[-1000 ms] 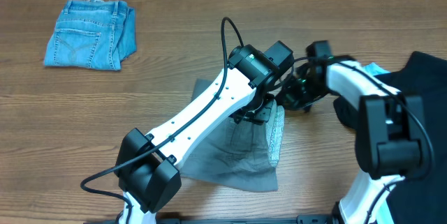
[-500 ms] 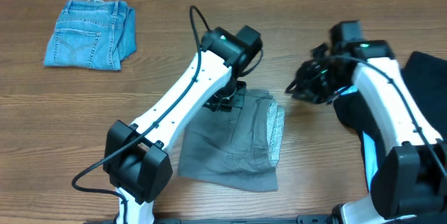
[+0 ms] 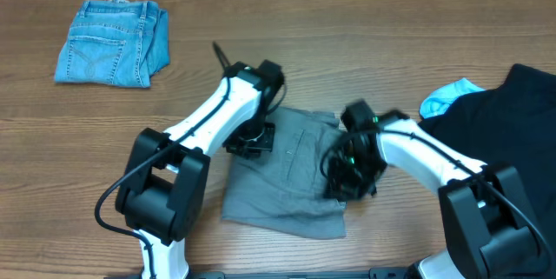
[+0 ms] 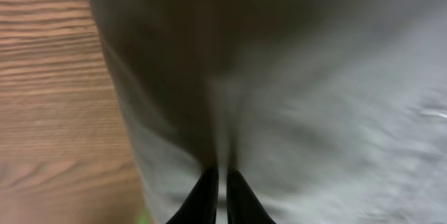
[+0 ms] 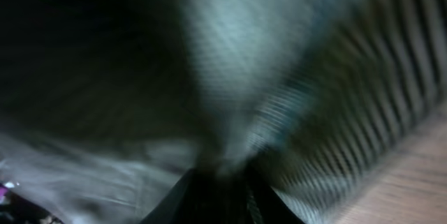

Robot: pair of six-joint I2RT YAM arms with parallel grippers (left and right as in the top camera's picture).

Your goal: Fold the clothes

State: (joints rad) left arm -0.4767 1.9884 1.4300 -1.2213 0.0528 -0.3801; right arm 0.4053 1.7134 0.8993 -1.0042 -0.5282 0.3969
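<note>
The grey-green shorts [image 3: 291, 179] lie folded on the table in the overhead view. My left gripper [image 3: 252, 140] is at their upper left part. In the left wrist view its fingers [image 4: 222, 196] are nearly together, pinching a crease of the grey cloth [image 4: 314, 98]. My right gripper [image 3: 347, 175] is down on the right edge of the shorts. The right wrist view is blurred: dark fingers [image 5: 223, 192] sit against bunched grey cloth [image 5: 237, 56], and their opening is unclear. A black garment [image 3: 521, 114] and a light blue garment [image 3: 447, 96] lie at the right.
A small folded blue denim pair [image 3: 113, 40] lies at the far left of the wooden table [image 3: 104, 140]. The black garment reaches the table's right edge, beside my right arm.
My left gripper has moved left and down along the shorts. My right gripper has swung from the bare table right of the shorts down onto their right edge. The light blue garment now shows.
</note>
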